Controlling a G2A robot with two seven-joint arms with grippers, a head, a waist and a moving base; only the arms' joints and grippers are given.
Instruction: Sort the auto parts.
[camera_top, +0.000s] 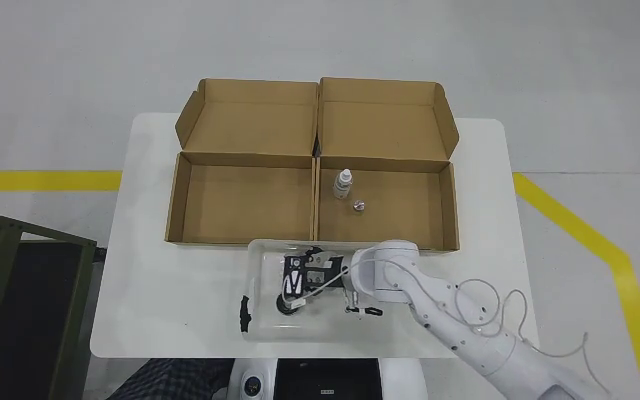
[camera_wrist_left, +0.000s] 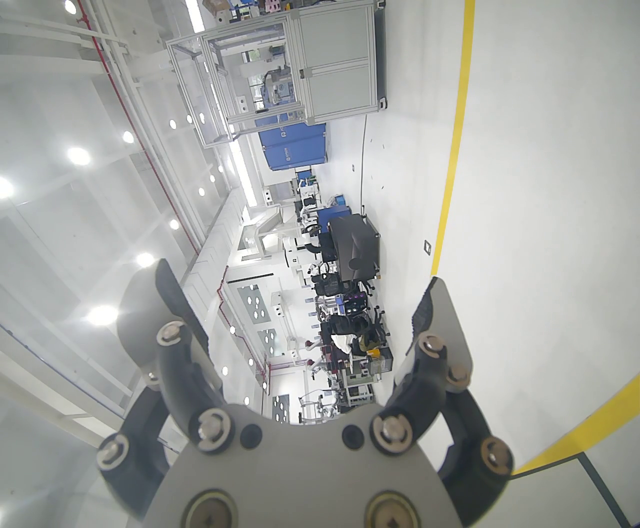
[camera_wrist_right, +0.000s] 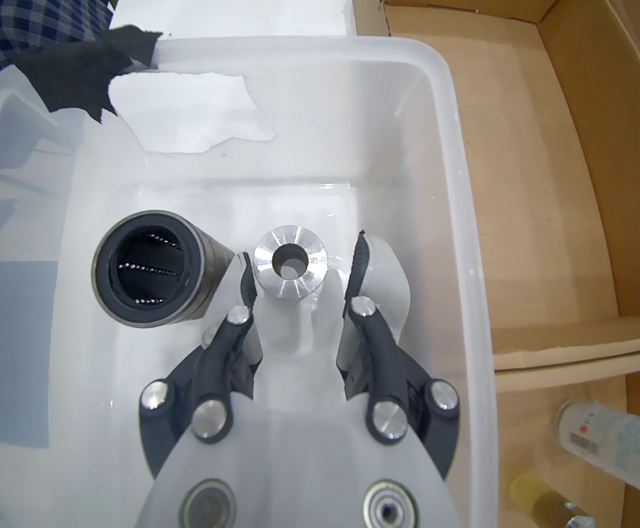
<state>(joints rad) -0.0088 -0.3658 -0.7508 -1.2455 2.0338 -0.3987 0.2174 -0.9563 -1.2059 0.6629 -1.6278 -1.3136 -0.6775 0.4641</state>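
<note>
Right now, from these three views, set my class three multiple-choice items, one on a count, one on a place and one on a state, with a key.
1. How many cardboard boxes lie open? A. One. B. Two. C. Three.
2. Where is the silver bushing? A. In the left box. B. In the clear bin, between the right gripper's fingers. C. In the right box.
3. The right gripper is: A. open. B. shut on the bushing. C. shut, empty.
Key: 1 B, two boxes sit side by side; 2 B, bin walls surround it; 3 A, a gap separates one finger from the bushing.
</note>
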